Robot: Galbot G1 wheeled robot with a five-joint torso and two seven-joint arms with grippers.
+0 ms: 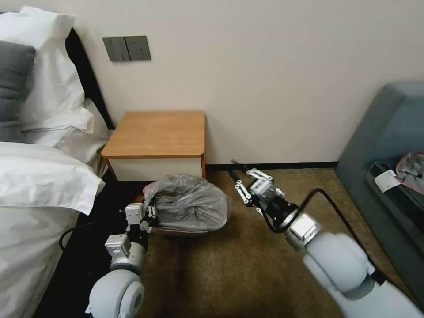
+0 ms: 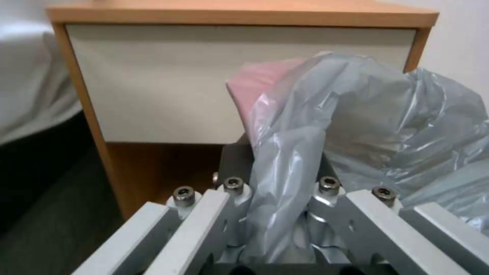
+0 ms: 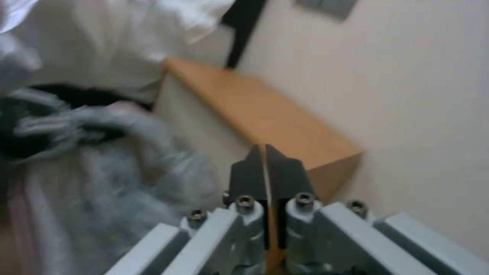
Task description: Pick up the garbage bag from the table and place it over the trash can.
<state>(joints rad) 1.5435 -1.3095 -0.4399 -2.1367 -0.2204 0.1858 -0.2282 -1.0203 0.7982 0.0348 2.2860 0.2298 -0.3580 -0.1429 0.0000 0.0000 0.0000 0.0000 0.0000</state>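
Grey, wrinkly plastic billows over the trash can (image 1: 176, 230) on the brown carpet (image 1: 229, 265), just in front of the table (image 1: 157, 132): the garbage bag (image 1: 190, 204) is draped across the can, so that a thin strip of the can's rim at the near edge is about all that can be seen of it. The bag's pink-red rim (image 2: 252, 86) peeks out on the side facing the table's white drawer front (image 2: 204, 76).

The left gripper (image 1: 148, 212) is at the bag's left edge, near the bed (image 1: 39, 194). From the left wrist camera a fold of the grey plastic runs down between its fingers (image 2: 234, 160), pinched there.

The right gripper (image 1: 232, 167) hangs over the carpet to the right of the bag, apart from it and higher than the left gripper. Seen from the right wrist, its two dark fingers (image 3: 250, 175) are pressed together with nothing between them. That view is blurred, so the bag's shape on that side is hard to make out.

The table top is orange-brown wood. To the far right stands a blue-grey sofa (image 1: 388, 132), and on its seat lies a small plastic bundle with a white slip (image 1: 399, 174).
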